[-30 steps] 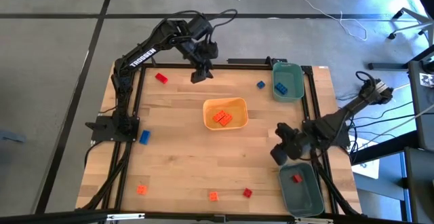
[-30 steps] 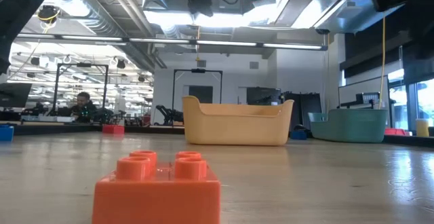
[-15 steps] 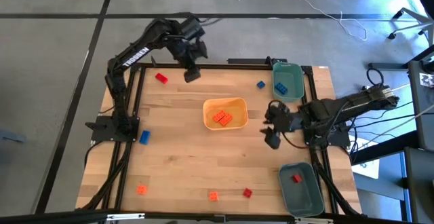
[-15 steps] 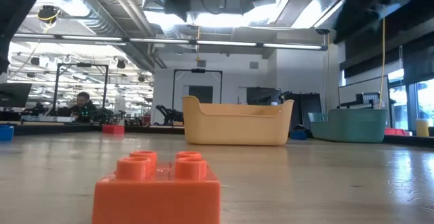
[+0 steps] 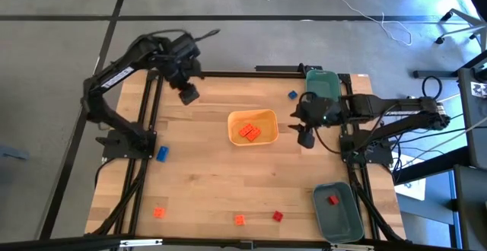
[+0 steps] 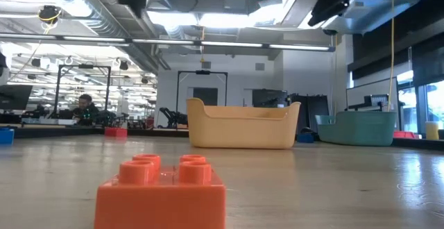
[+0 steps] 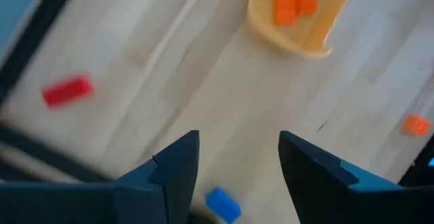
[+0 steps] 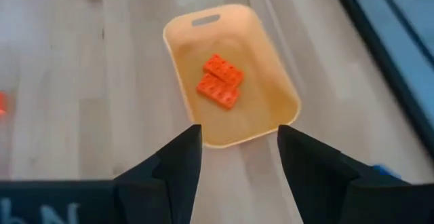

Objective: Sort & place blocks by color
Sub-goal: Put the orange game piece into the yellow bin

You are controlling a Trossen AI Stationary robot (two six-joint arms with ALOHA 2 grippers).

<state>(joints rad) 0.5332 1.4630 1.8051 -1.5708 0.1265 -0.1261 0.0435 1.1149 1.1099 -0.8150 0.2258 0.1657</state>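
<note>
- The left gripper (image 5: 189, 95) hangs over the table's (image 5: 198, 167) far left corner, its two fingers (image 7: 178, 170) spread apart with nothing between them.
- White lettering runs along the left arm (image 5: 114, 72); it is too small here to read with confidence.
- The right gripper (image 5: 306, 138) hovers near the right edge, just beside the yellow-orange tray (image 5: 265, 117); its fingers (image 8: 182, 159) stand apart and empty, framing the tray in the right wrist view.
- The tray sits about mid-table and holds two orange blocks (image 5: 249, 132) lying side by side.
- A red block (image 7: 66, 90) lies near the far left corner, under the left arm's reach.
- A blue block (image 5: 161, 154) rests by the left edge.
- Another blue block (image 5: 292, 95) lies near the far edge, beside the far teal bin (image 5: 323, 77), which is partly covered by the right arm.
- The near teal bin (image 5: 342, 220) at the near right corner holds one red block (image 5: 332, 200).
- Along the near edge lie an orange block (image 5: 158, 212), a second orange block (image 5: 240, 220) and a red block (image 5: 278, 216).
- In the low view one orange block (image 6: 161, 191) fills the foreground.
- A person (image 6: 84, 105) sits far back in the room.
</note>
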